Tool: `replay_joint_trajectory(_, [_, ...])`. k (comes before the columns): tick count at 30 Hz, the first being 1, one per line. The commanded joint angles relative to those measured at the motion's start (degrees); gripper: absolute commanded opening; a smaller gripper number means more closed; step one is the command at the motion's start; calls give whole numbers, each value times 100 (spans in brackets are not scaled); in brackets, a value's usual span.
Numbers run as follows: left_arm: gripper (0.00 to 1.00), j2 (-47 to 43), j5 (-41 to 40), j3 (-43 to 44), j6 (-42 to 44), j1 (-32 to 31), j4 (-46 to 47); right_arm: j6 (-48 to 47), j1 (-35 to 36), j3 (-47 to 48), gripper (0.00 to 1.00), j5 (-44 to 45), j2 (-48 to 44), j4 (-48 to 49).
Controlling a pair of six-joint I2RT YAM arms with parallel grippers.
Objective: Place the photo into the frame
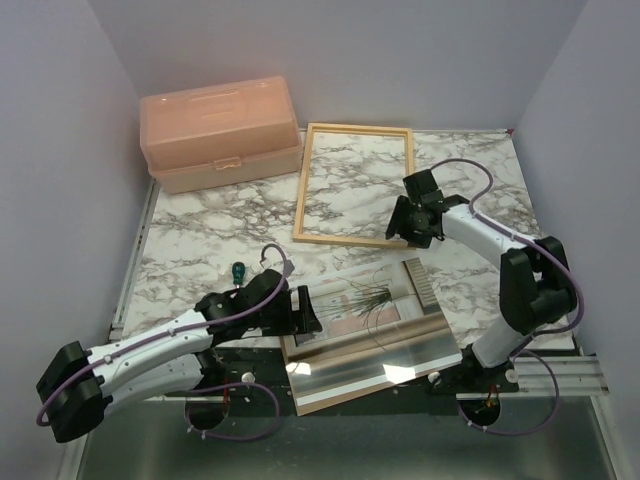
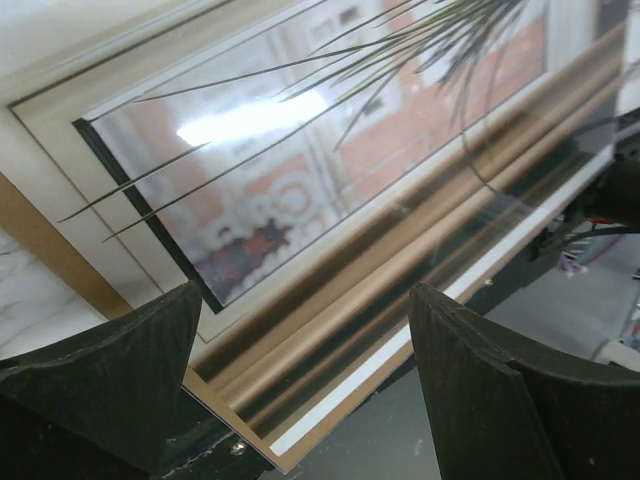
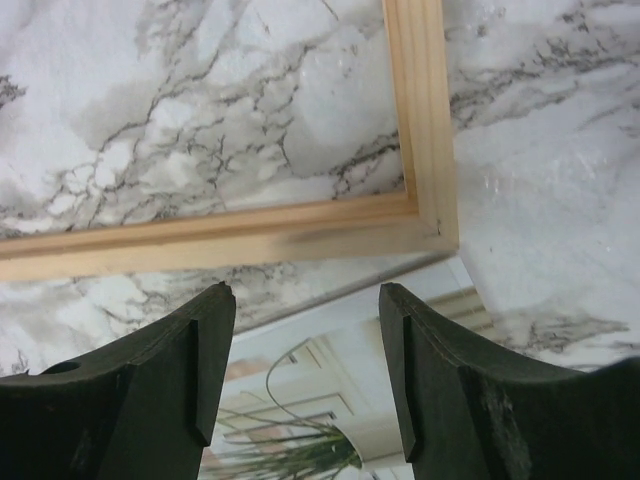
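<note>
Hovering open and empty with left end effector (image 1: pixel 305 310) over glare-streaked spiky-plant photo (image 1: pixel 375 302), likewise with right end effector (image 1: pixel 405 226) by pale-wood frame (image 1: pixel 303 185).

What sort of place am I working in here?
Probably a lab test cell, not a home: plain pale walls enclose a marble-patterned table, with a metal rail at its near edge.

pale wood frame (image 3: pixel 418 100), plastic toolbox (image 1: pixel 220 125), marble-look table (image 1: pixel 200 250)

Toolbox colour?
The toolbox is peach; it shows best in the top view.
</note>
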Motion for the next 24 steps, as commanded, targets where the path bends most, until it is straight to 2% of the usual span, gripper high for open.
replay_joint_trajectory(1, [87,-748,66,-112,-169,-27,-30,-78,12,-427,67,-121,-657,-275])
replay_joint_trajectory(7, [90,-1592,83,-431,-473,-30,-300,-82,3,-1069,68,-432,-1441,-339])
replay_joint_trajectory(13, [93,-1920,-200,-499,-606,-25,-934,134,1,-1642,74,-853,-2273,-466])
replay_joint_trajectory(18, [94,-1947,-576,-453,-871,-25,-1492,396,3,-2031,86,-507,-2878,-712])
replay_joint_trajectory(24, [94,-1640,-622,-493,-961,-25,-1190,599,-5,-2184,95,206,-2933,-1042])
